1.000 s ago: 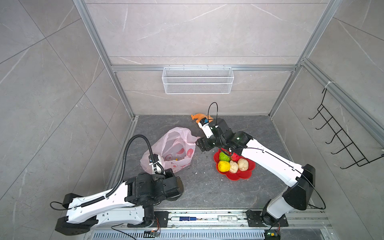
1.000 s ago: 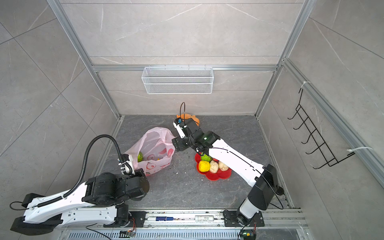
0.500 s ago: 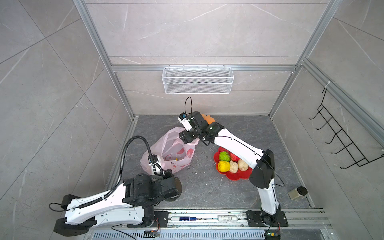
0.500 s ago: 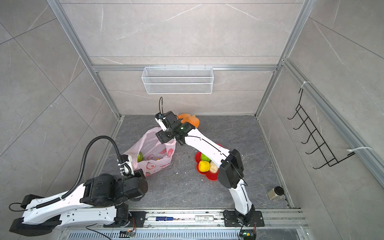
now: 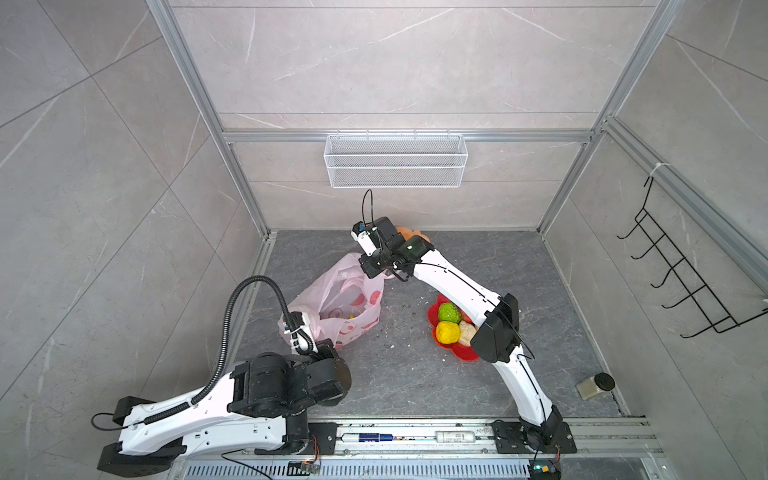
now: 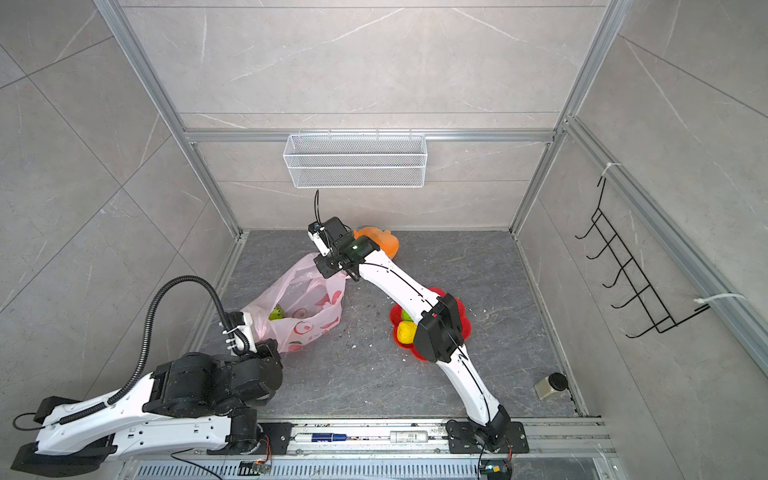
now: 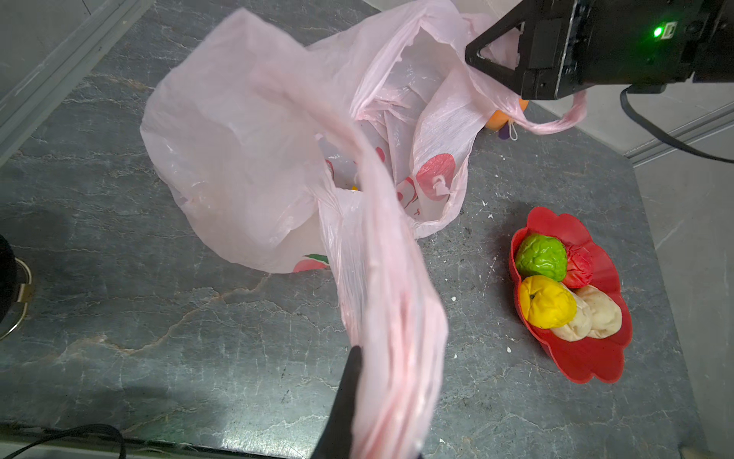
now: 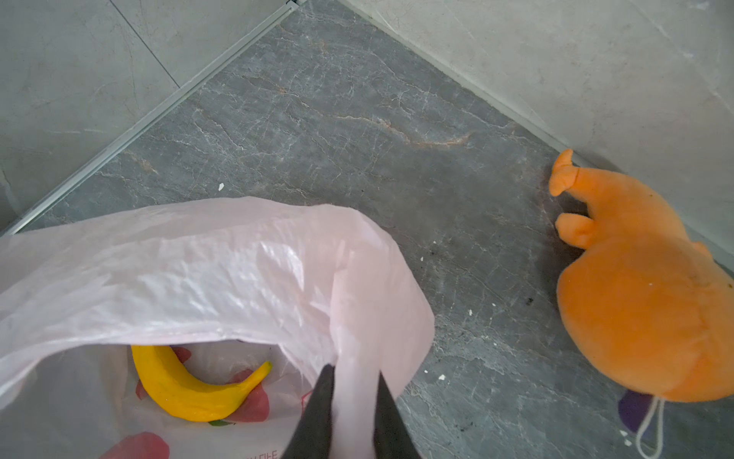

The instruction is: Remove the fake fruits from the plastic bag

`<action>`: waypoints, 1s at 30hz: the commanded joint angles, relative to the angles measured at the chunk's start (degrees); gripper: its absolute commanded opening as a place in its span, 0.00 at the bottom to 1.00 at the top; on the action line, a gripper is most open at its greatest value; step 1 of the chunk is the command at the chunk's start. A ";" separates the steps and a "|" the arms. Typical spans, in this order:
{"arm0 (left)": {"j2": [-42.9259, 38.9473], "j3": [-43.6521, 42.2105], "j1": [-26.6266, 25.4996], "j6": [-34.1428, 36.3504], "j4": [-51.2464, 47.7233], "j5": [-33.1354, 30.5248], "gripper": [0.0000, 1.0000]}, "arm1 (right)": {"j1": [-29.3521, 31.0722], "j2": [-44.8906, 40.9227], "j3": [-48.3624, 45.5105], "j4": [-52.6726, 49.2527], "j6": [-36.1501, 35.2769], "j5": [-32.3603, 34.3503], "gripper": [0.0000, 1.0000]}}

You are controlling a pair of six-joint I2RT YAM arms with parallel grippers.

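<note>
My left gripper (image 7: 373, 357) and right gripper (image 8: 354, 371) each pinched the plastic bag (image 8: 198, 278); its pink lettering was unreadably blurred.

I log plastic bag (image 7: 238, 139): translucent pale pink, red-pink printed marks | banana (image 8: 190, 391): yellow | plate (image 7: 588, 357): red | green ball (image 7: 542, 256), yellow ball (image 7: 548, 302), red ball (image 7: 579, 265) as named | beige lumps (image 7: 599, 314): pale beige | plush toy (image 8: 643, 302): orange | counter (image 8: 357, 119): dark grey, pale and rusty veins | my right gripper (image 8: 353, 373): black fingers
</note>
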 commanded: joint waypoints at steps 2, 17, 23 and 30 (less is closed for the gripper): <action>-0.09 2.84 0.32 1.91 -2.86 -4.77 0.00 | 0.14 -8.21 -7.98 3.69 1.22 -0.19 0.09; 10.88 20.48 21.65 45.31 23.47 11.96 0.00 | 0.07 -31.81 -38.87 14.99 9.25 2.56 0.03; 20.75 30.28 28.35 54.38 27.39 19.09 0.00 | 0.06 -33.43 -43.18 15.92 10.92 2.54 0.03; 26.90 41.47 34.56 61.30 27.02 25.61 0.00 | 0.04 -32.51 -41.60 14.77 11.32 2.34 0.04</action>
